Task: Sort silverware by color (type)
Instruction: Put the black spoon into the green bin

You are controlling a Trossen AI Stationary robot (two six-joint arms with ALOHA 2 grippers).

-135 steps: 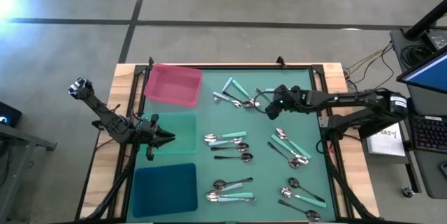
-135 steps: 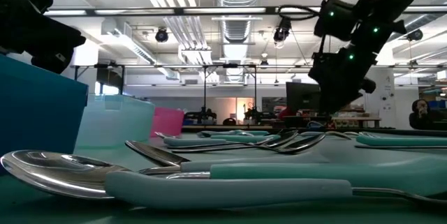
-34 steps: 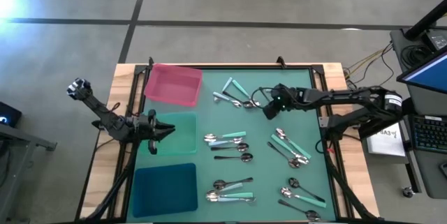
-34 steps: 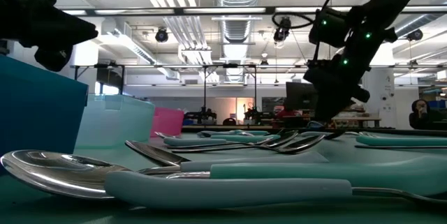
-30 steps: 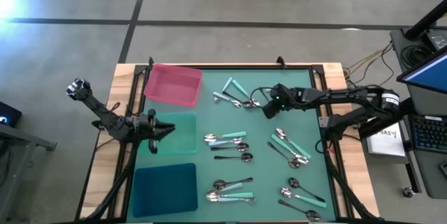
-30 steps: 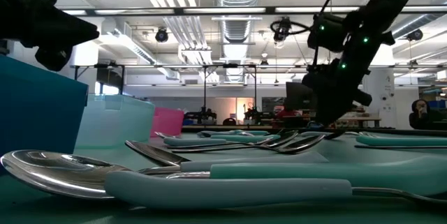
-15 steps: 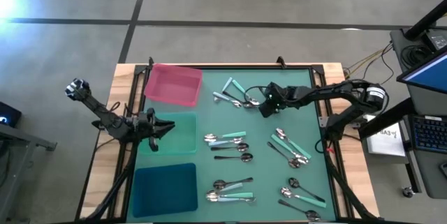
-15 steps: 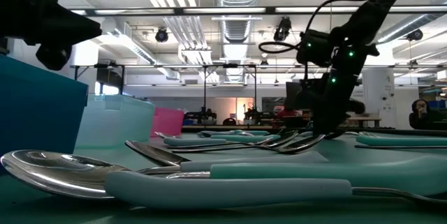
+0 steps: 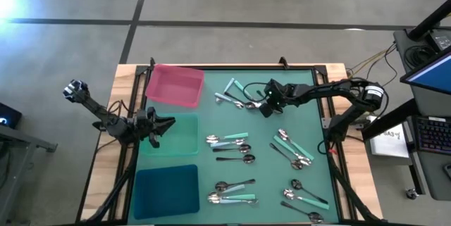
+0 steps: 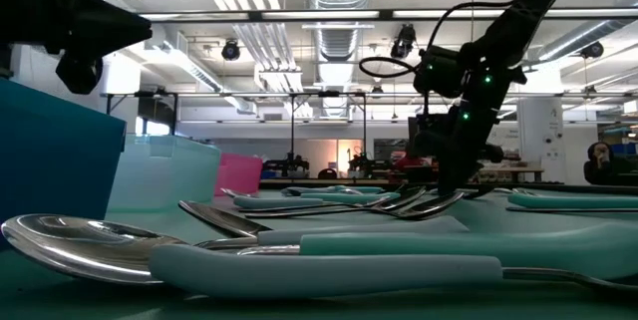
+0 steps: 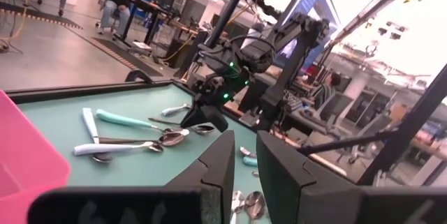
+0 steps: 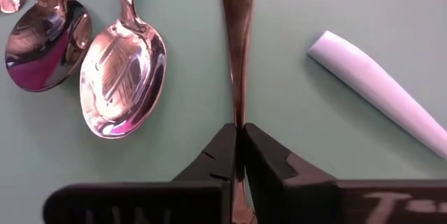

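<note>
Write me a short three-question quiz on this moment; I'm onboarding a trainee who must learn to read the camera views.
1. True or false: the right gripper is shut on an all-silver handle.
2. Which tray lies nearest the left gripper? A pink tray, B pale green tray, C blue tray.
3. Fill in: the left gripper hangs over the tray's ___ edge, seen from above.

Key: 1 true. 2 B. 3 left.
</note>
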